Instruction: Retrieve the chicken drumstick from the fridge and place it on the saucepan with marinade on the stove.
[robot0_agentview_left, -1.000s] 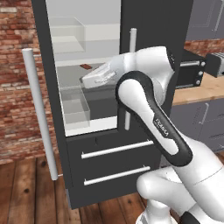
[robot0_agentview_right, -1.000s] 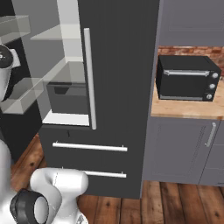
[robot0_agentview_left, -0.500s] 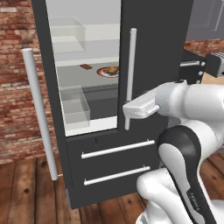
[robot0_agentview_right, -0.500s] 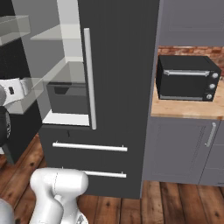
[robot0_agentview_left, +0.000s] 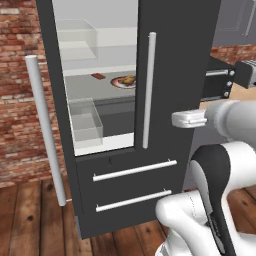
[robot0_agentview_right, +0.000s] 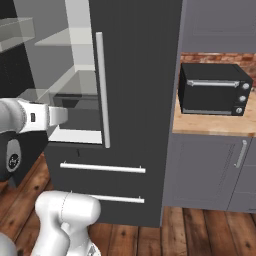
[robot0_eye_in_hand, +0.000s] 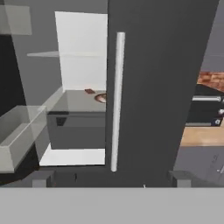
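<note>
Left door of the fridge (robot0_agentview_left: 175, 60) stands swung wide, its pale bar handle (robot0_agentview_left: 44, 127) far out to the left; right door shut.

Inside, on the middle shelf: a flat dark red-brown piece (robot0_agentview_left: 98, 76) to the left, then a plate (robot0_agentview_left: 120, 83) carrying the chicken drumstick (robot0_agentview_left: 129, 79), golden-brown, partly hidden behind the shut door's edge. A clear bin (robot0_agentview_left: 85, 120) sits lower left.

My gripper (robot0_eye_in_hand: 109, 178) hangs in front of the right door, well apart from the shelf, fingers spread as wide as they go, holding nothing.

Judgement on handling: drumstick looks small, light, lumpy, probably slick. Not fragile, but it could squirt out of a hard pinch. I'd close across the thick meaty middle, squarely, fingers either side, clear of the plate rim. Approach must come round the door edge from the open side.
</note>
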